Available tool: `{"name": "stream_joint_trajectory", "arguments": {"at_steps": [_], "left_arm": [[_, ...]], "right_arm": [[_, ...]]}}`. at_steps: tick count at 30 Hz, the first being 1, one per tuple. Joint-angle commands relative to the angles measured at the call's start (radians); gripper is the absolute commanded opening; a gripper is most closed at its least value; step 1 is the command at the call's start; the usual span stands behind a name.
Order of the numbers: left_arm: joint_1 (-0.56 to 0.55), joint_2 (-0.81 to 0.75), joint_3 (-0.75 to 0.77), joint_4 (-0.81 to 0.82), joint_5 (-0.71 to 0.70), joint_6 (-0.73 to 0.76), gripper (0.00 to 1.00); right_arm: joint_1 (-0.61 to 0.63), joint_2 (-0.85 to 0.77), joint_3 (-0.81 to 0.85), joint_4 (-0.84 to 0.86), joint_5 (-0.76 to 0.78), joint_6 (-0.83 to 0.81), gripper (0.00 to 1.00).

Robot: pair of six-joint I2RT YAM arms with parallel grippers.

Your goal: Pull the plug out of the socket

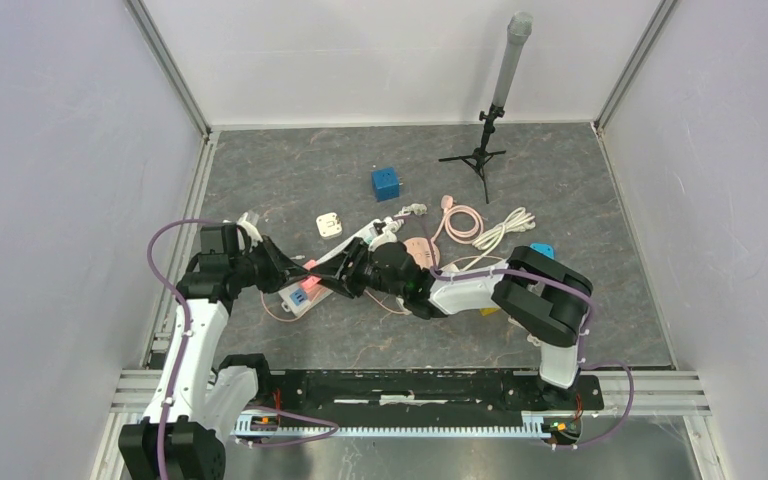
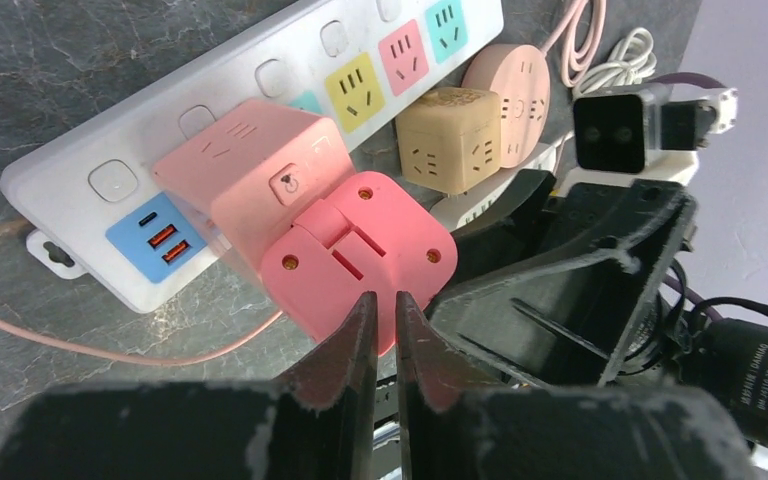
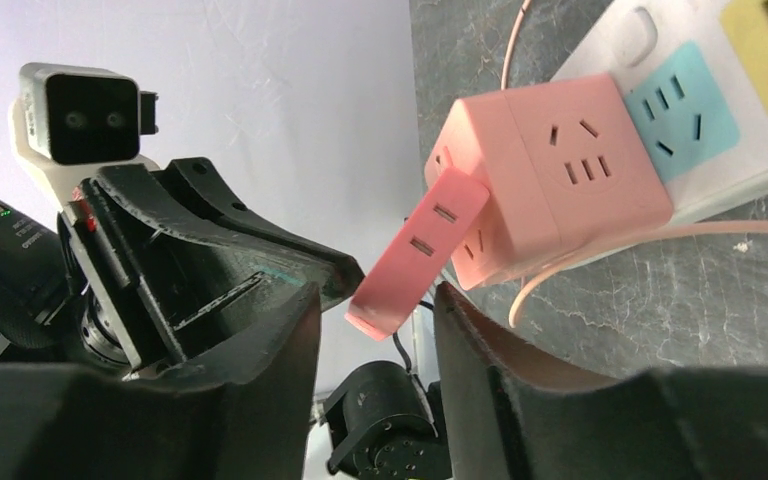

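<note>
Plug (image 3: 415,255) is the flat pink one on the side of the pink cube adapter (image 3: 550,170). The cube is plugged into the white power strip (image 2: 70,180) near one end. The lot lies left of centre on the surface (image 1: 560,200), about midway between near and far edges. The plug is canted off the cube's side, one edge close in and the other sprung out, so I'd call it half out, not free. Your right end effector (image 3: 375,310) is at a medium gap straddling the plug's low end. One side looks to touch it and the other stands just clear, so no clamp yet. Left end effector (image 2: 381,310) is down to a slit right at the plug's lower rim; can't tell if it nips anything. My read: left is there to brace cube and strip so they don't lift when right pulls. Close right first, then pull straight off the cube's side. A skewed pull likely drags the strip.
</note>
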Motion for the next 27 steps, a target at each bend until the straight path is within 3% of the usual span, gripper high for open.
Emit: {"name": "stream_joint_trajectory", "arguments": {"at_steps": [1,5,7,10,12,19,27], "left_arm": [[0.001,-0.011,-0.002,0.018,0.040,0.024,0.18],[0.002,-0.021,0.028,-0.024,-0.122,0.017,0.25],[0.002,-0.031,0.036,-0.031,-0.221,-0.003,0.36],[0.001,-0.029,0.019,-0.015,-0.276,-0.038,0.45],[0.001,-0.021,-0.008,0.008,-0.279,-0.068,0.45],[0.002,0.000,-0.106,0.124,-0.277,-0.164,0.45],[-0.001,0.035,-0.191,0.180,-0.246,-0.193,0.33]], "right_arm": [[0.006,0.016,0.011,0.030,-0.033,0.032,0.44],[0.006,-0.008,-0.027,0.059,-0.016,0.033,0.31],[0.006,-0.010,-0.036,0.077,-0.016,0.034,0.22],[0.006,-0.002,-0.045,0.103,-0.022,0.040,0.09],[0.005,0.008,-0.054,0.141,-0.029,0.047,0.03],[0.004,0.018,-0.084,0.230,-0.036,0.058,0.00],[-0.009,0.031,-0.108,0.441,-0.051,0.035,0.00]]}}
